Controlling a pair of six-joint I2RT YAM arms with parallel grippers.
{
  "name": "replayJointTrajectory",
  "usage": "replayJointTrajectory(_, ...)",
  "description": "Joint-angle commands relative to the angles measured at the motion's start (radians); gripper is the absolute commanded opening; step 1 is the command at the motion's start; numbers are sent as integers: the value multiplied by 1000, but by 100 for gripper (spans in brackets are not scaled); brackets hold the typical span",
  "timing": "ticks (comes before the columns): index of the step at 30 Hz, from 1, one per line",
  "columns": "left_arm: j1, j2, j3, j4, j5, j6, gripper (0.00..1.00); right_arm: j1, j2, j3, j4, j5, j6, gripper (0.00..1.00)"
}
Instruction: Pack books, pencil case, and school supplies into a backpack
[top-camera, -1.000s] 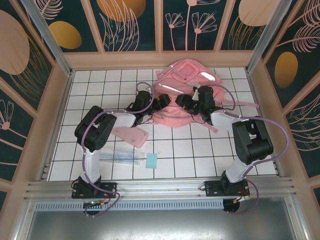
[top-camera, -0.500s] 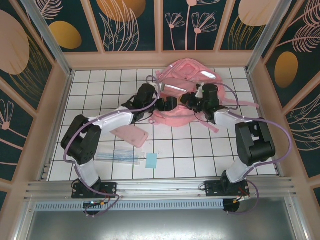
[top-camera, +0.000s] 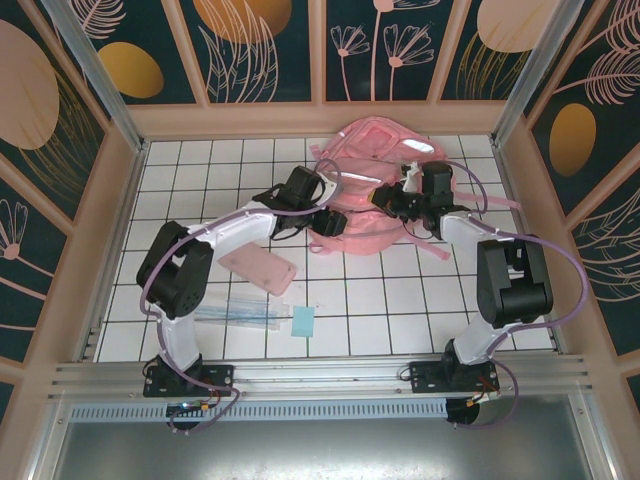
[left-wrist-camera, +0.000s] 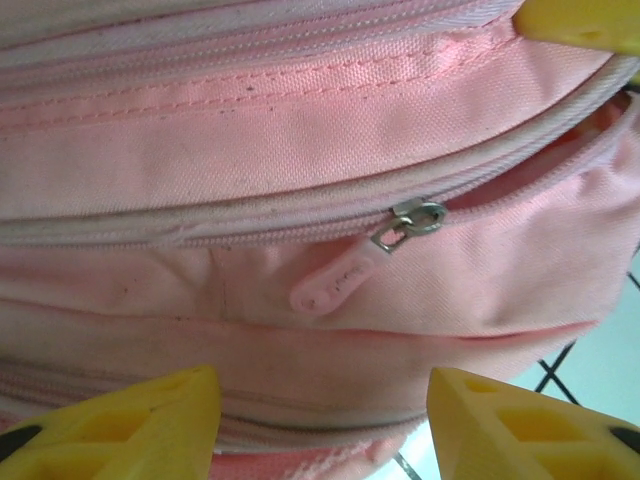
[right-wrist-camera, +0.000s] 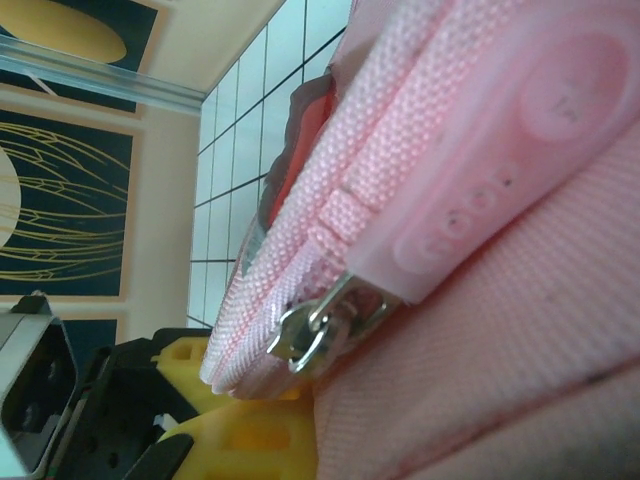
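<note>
The pink backpack (top-camera: 368, 160) lies at the back of the tiled table. My left gripper (top-camera: 330, 214) is at its near-left side. In the left wrist view my left gripper (left-wrist-camera: 320, 405) stands open, its yellow fingertips (left-wrist-camera: 135, 425) astride a bulge of backpack fabric (left-wrist-camera: 300, 150) below a zipper pull (left-wrist-camera: 338, 285). My right gripper (top-camera: 388, 198) is shut on the backpack's zipper edge (right-wrist-camera: 300, 290), right by the metal slider (right-wrist-camera: 322, 335). The pink pencil case (top-camera: 258, 266), the clear stick packet (top-camera: 238, 312) and the light-blue pad (top-camera: 303, 321) lie on the tiles near the left arm. The books are out of view.
Raised beige walls (top-camera: 120, 200) ring the white tiled table (top-camera: 400, 300). Pink straps (top-camera: 490, 208) trail from the backpack to the right. The left arm's elbow (top-camera: 172, 270) hangs beside the pencil case.
My right gripper has shut on the zipper edge and drawn it rightward. My left gripper has moved toward the backpack's near edge and its jaws have narrowed. The backpack has shifted slightly right.
</note>
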Motion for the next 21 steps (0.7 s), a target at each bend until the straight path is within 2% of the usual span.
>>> replayJointTrajectory(1,2,36,52,6,-1,35,55,2,6,41,34,-70,-47,0)
replayJointTrajectory(8,2,124,130,44,-1,20,57,6,6,41,48,-85,-40,0)
replayJointTrajectory(14,-4,181,178,21,59,28,58,8,5,44,50,-88,-35,0)
replayJointTrajectory(21,-12,180,145,-10,137,49,59,8,19,58,59,-92,-28,0)
